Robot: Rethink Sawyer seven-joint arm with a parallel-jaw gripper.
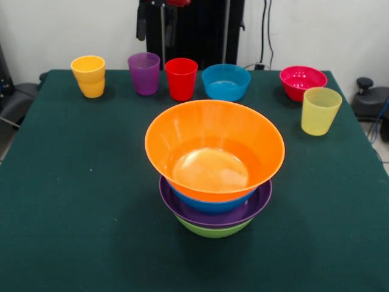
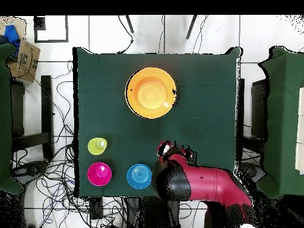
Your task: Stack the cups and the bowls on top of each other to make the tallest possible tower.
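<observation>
The tower [image 1: 214, 182] stands mid-table: a green bowl [image 1: 213, 230] at the bottom, then purple [image 1: 255, 204], then blue [image 1: 209, 205], with the wide orange bowl [image 1: 214, 149] [image 2: 151, 92] on top. Along the far edge stand an orange-yellow cup [image 1: 89, 75], a purple cup [image 1: 144, 73], a red cup [image 1: 181, 78], a small blue bowl [image 1: 226, 81] [image 2: 139, 176] and a red-pink bowl [image 1: 302, 81] [image 2: 99, 173]. A pale yellow cup [image 1: 320, 110] [image 2: 97, 145] sits nearer. My gripper [image 1: 158, 21] hangs high on the tower's side of the purple and red cups, holding nothing.
In the overhead view my red and black arm [image 2: 199, 184] covers the table corner where the red, purple and orange-yellow cups stand. Cables and dark stands surround the green table [image 1: 73, 182]. A cardboard box [image 2: 27, 56] lies off the table.
</observation>
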